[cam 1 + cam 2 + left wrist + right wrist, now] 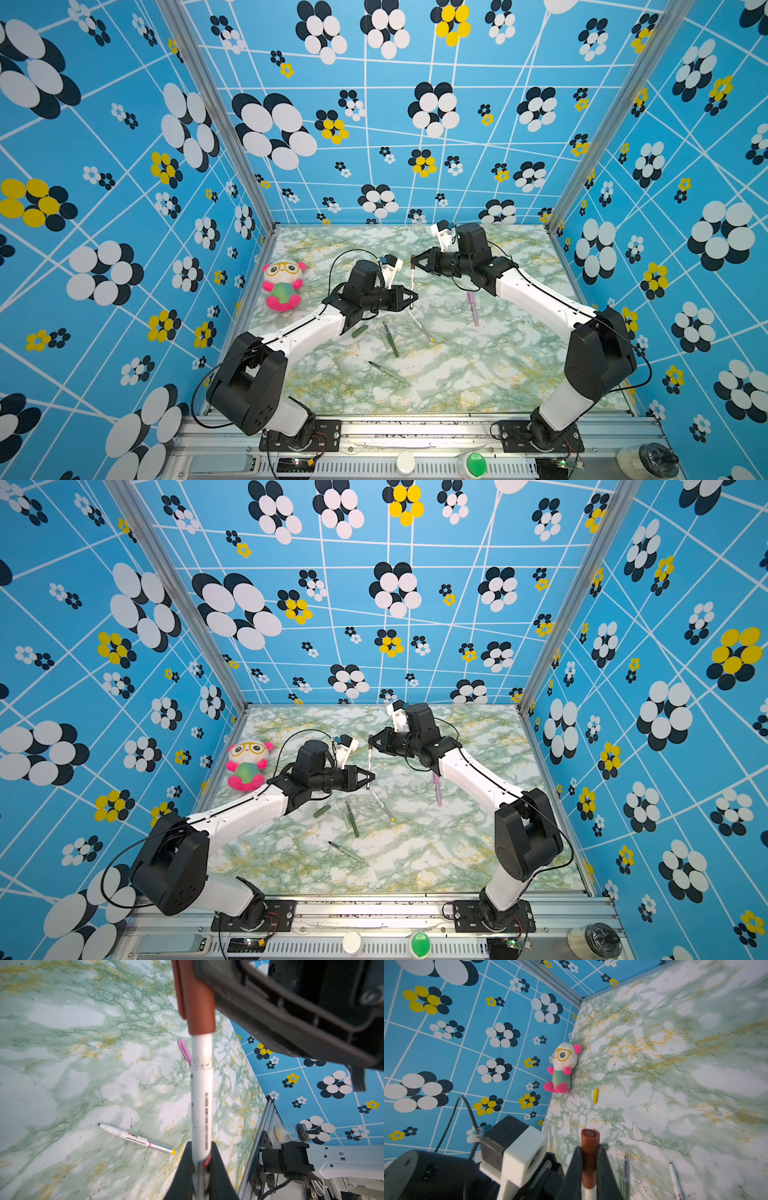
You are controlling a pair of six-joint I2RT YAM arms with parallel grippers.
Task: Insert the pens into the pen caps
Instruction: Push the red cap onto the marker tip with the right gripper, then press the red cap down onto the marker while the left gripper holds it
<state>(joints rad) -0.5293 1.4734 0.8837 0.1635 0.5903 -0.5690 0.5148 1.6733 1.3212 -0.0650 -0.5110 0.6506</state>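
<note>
- Above the green-veined marble tabletop (pixel 478 374), in both top views, I see the left gripper (pixel 414 298) clamped on the low end of a white-barrelled stick pen (pixel 412 282), and the right gripper (pixel 414 262) pinching its top.
- Left wrist: a short brown plastic cap (pixel 197 1001) covers that pen's far end; 1 yellow-ended white pen (pixel 137 1138) lies on the table.
- Right wrist: both fingers squeeze the brown cap; 1 yellow cap (pixel 595 1095) lies near a plush panda (pixel 562 1068).

The left end effector (pixel 371 777) grips the white pen (pixel 369 765) low, the right end effector (pixel 371 743) its brown cap (pixel 369 737).
</note>
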